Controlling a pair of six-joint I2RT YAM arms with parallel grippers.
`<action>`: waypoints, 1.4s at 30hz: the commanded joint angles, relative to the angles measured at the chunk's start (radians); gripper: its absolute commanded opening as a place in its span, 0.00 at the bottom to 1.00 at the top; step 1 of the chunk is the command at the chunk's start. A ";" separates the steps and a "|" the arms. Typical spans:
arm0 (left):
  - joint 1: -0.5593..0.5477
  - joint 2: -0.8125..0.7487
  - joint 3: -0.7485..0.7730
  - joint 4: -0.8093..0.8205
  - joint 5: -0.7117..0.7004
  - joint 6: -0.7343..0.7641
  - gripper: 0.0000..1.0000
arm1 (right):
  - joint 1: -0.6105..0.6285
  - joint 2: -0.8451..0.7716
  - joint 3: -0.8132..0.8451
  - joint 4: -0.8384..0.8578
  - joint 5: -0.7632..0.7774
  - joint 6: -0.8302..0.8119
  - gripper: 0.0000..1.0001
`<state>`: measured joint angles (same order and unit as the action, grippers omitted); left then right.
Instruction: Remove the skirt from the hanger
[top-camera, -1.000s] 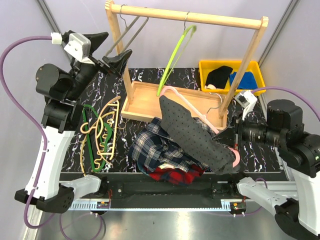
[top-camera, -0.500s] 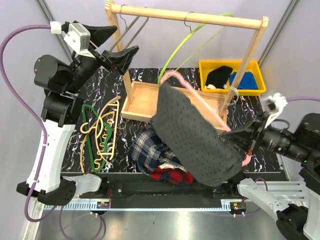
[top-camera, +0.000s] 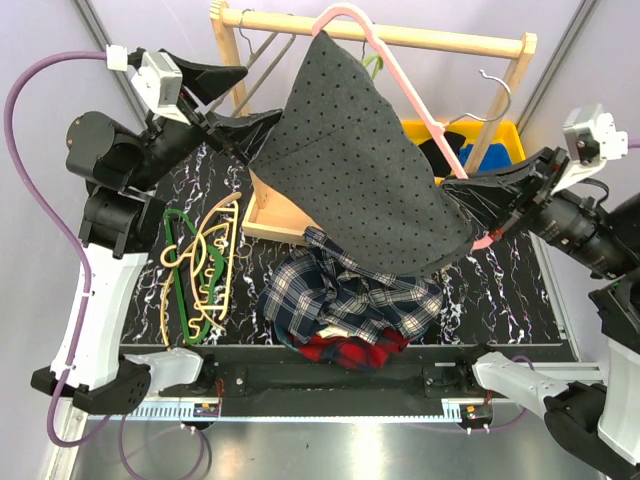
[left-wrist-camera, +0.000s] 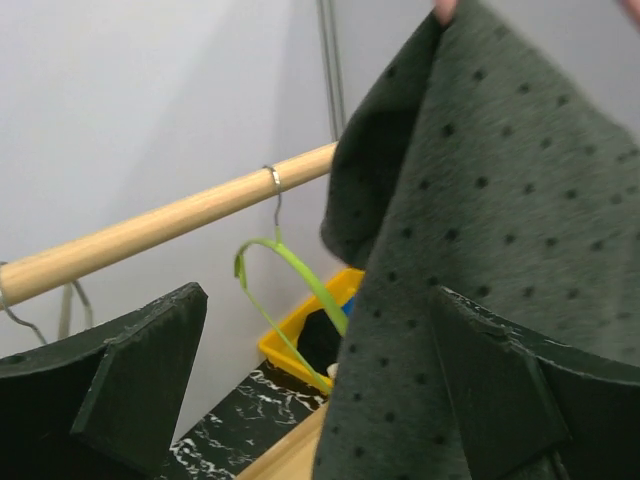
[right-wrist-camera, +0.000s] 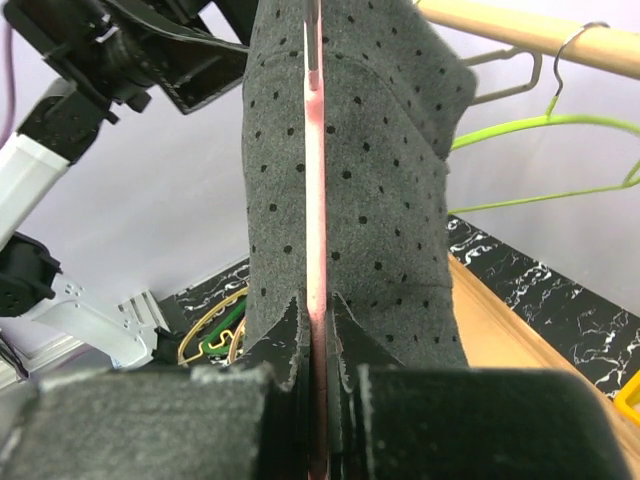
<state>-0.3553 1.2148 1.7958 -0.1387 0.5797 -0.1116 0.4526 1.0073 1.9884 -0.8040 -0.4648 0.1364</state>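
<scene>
A grey dotted skirt (top-camera: 360, 170) hangs on a pink hanger (top-camera: 400, 85), held high in front of the wooden rail. My right gripper (top-camera: 482, 212) is shut on the hanger's lower arm. In the right wrist view the pink bar (right-wrist-camera: 315, 180) runs up from my closed gripper (right-wrist-camera: 317, 320), with the skirt (right-wrist-camera: 385, 200) draped over both sides. My left gripper (top-camera: 240, 98) is open at the skirt's upper left edge. In the left wrist view the skirt (left-wrist-camera: 480, 200) hangs between the spread fingers of the gripper (left-wrist-camera: 320, 400), against the right finger (left-wrist-camera: 510, 400).
A wooden rack (top-camera: 420, 38) with its tray base (top-camera: 275, 205) stands behind. A green hanger (left-wrist-camera: 290, 270) and a grey one (top-camera: 255, 45) hang on its rail. A pile of plaid clothes (top-camera: 350, 310) lies below the skirt. Loose hangers (top-camera: 200, 265) lie at left, a yellow bin (top-camera: 500, 135) at back right.
My right gripper has lifted the hanger and skirt from above the clothes pile up to rail height. My left gripper has shifted slightly right and now straddles the skirt's edge.
</scene>
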 joint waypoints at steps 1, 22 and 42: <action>-0.002 -0.014 -0.003 0.047 0.107 -0.091 0.99 | 0.003 0.001 0.020 0.140 -0.002 -0.020 0.00; 0.145 0.120 -0.088 0.530 0.646 -0.780 0.99 | 0.001 -0.007 0.023 0.065 0.022 -0.040 0.00; -0.014 0.141 -0.178 0.456 0.615 -0.586 0.90 | 0.001 -0.016 -0.048 0.170 0.002 0.017 0.00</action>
<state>-0.3370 1.3342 1.6100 0.2539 1.1900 -0.7200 0.4526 0.9997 1.9450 -0.8196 -0.4633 0.1242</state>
